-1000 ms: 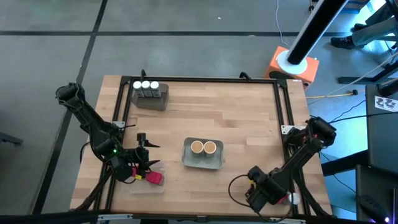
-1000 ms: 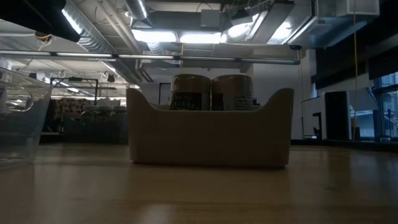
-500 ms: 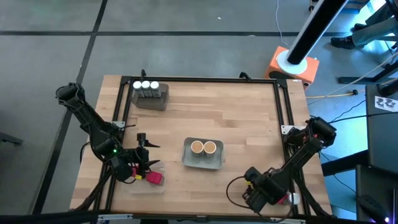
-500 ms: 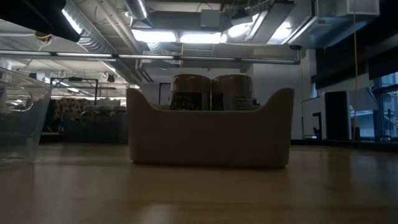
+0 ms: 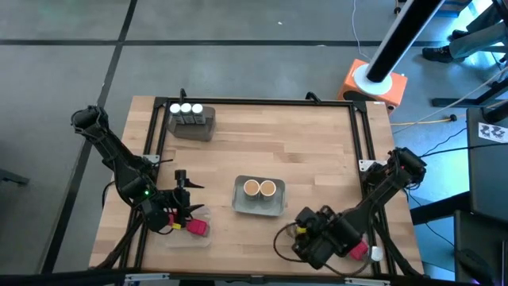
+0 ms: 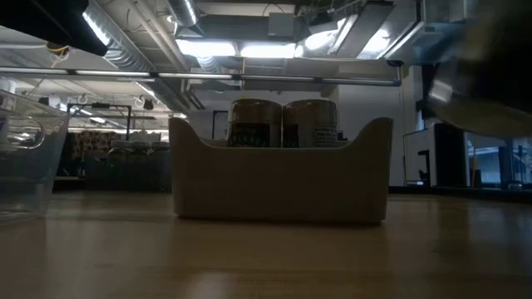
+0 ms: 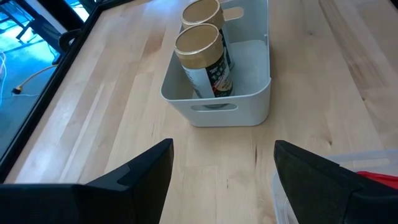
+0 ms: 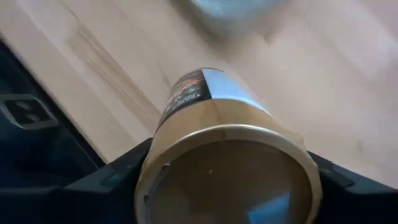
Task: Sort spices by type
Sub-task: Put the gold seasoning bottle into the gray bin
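Tan-lidded jar held lengthwise between the right pincer's fingers, lid toward the wrist camera, dark label on its body; located over the near right part of the table. Right pincer clamped on that jar, low over the near edge, right of the grey tray.

Two further tan-lidded jars standing upright side by side, touching, in the grey tray at the table's middle; confirmed in the low view and the left wrist view.

Three white-capped jars in a row in a second grey tray at the far left corner.

Red boxy container lying in the clear tray at the near left. Left pincer just above that clear tray, fingers part open, nothing between them, facing the middle tray.

Orange-and-white base on the floor beyond the far right corner.
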Controlling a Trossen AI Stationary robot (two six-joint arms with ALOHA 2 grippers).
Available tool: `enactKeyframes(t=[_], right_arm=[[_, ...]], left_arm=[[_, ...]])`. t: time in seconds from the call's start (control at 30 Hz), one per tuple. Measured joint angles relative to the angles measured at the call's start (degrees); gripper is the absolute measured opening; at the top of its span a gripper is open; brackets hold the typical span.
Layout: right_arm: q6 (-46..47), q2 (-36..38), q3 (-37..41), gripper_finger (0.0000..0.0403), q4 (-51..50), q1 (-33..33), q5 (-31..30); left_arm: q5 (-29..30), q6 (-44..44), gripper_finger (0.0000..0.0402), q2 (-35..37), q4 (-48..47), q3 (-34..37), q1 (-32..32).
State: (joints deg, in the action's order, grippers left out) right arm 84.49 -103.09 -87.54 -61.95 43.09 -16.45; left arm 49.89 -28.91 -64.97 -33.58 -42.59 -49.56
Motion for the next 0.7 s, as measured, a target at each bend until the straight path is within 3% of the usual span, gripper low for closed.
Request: enactKeyframes(t=[0.33, 0.7], right_arm=[[-18.75, 0.00, -4.67, 0.0282, 8.34, -5.71, -6.56], [-35.13, -3.17, -11.24, 0.0282, 11.97, -11.97, -3.63]], left_arm=[[0.00, 0.50, 0.0262, 0.00, -0.01, 0.01, 0.00], [0.00, 0.92, 0.0262, 0.00, 0.02, 0.01, 0.00]])
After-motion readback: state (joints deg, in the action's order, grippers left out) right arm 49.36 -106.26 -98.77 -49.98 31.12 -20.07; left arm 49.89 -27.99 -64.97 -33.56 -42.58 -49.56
